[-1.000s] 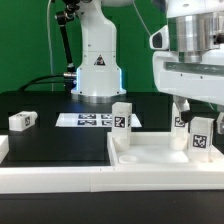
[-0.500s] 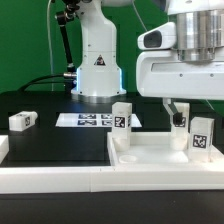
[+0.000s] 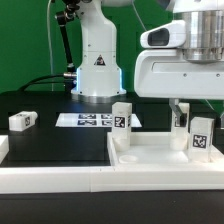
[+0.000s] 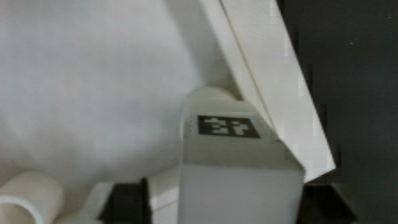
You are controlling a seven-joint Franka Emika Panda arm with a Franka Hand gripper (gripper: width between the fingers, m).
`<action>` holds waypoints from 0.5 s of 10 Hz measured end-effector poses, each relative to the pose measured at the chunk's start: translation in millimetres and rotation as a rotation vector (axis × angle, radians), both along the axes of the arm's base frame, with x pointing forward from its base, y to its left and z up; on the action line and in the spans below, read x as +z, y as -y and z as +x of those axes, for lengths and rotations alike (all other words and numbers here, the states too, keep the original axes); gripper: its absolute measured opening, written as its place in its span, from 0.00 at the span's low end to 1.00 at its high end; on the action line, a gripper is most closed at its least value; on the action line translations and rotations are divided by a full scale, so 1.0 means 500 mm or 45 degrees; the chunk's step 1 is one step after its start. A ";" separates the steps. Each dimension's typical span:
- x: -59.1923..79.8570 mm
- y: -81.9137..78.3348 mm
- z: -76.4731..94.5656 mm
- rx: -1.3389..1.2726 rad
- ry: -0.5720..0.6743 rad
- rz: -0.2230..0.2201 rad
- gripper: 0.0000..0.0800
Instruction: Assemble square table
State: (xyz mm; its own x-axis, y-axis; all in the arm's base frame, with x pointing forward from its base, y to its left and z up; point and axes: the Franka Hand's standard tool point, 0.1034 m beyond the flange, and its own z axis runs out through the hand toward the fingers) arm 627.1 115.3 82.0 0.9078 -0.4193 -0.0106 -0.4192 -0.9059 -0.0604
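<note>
Panda arm at work on the square table top [image 3: 150,158], which sits low at the exterior view's right. My claw [image 3: 180,113] hangs straight down over the front right leg [image 4: 231,165], which stands upright on the tray, close against the raised rim [image 4: 267,70]. The leg's long axis runs vertical, in line with the claw. The dark fingers [image 4: 125,200] flank it on both sides (whether they are already pressing it, I cannot tell). A second leg [image 3: 201,136] stands just beside it, farther from the camera. A third leg [image 3: 122,121] stands well apart, toward the exterior view's left. The fourth leg [image 3: 22,120] lies out on the black table [image 3: 60,150], left of the marker board [image 3: 88,120] in the exterior view. To my eye, the only open room is upward.
</note>
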 end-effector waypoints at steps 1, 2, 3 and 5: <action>0.000 0.000 0.000 -0.018 -0.001 0.001 0.36; 0.000 0.000 0.000 -0.030 -0.002 0.002 0.36; 0.000 -0.001 0.000 -0.135 -0.008 0.005 0.36; 0.000 -0.001 0.000 -0.286 -0.017 0.010 0.36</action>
State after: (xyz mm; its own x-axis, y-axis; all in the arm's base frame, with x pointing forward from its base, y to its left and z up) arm 626.9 116.0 81.8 0.7913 -0.6108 -0.0258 -0.6112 -0.7892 -0.0603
